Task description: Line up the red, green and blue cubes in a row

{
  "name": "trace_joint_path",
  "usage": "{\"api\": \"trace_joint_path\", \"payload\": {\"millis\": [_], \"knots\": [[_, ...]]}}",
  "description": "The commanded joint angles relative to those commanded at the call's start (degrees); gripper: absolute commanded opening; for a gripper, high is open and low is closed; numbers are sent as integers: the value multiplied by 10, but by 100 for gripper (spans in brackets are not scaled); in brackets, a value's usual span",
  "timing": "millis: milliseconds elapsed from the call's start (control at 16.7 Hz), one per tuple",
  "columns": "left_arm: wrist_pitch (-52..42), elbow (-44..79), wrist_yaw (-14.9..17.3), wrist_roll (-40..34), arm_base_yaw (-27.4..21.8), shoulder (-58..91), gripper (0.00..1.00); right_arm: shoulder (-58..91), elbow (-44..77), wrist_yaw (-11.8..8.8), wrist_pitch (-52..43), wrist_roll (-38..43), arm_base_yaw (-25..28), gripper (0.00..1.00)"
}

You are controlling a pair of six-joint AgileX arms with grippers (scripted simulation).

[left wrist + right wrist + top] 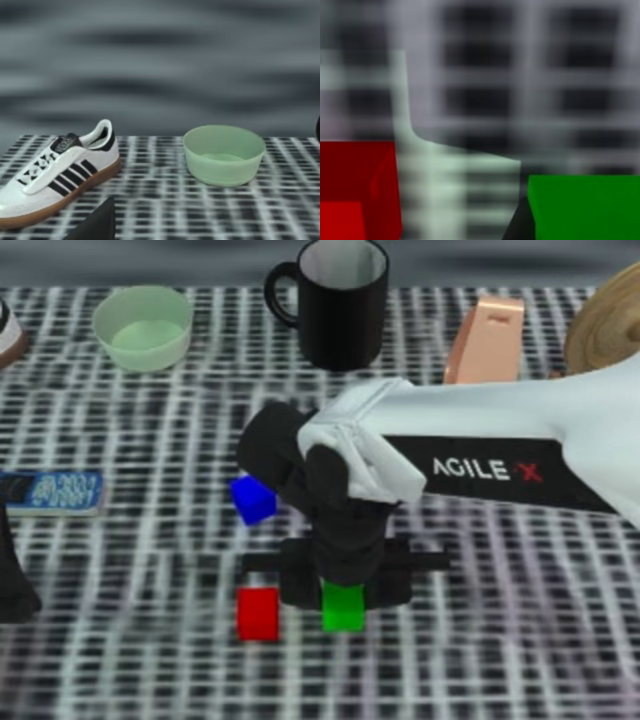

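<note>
Right pincer (343,592) low over green cube (343,606), grip state unclear. Red cube (258,613) near its left; blue cube (253,499) behind, apart. Left arm parked at desk's left edge.

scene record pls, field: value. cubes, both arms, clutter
red cube: near table edge, left of green, gap between
green cube: directly under right gripper; jaws hidden, grip unclear
blue cube: behind and left of the red-green pair, tilted, not in row
left arm: parked at table's left edge
clutter: black mug, green bowl, shoe
</note>
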Motion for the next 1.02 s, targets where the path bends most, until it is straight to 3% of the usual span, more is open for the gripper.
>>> {"api": "trace_joint_path", "payload": {"millis": [480, 1020], "knots": [[0, 0, 0, 0, 0, 0, 100, 0, 0, 0, 0, 0, 0, 98], [0, 0, 0, 0, 0, 0, 100, 0, 0, 0, 0, 0, -1, 100]]}}
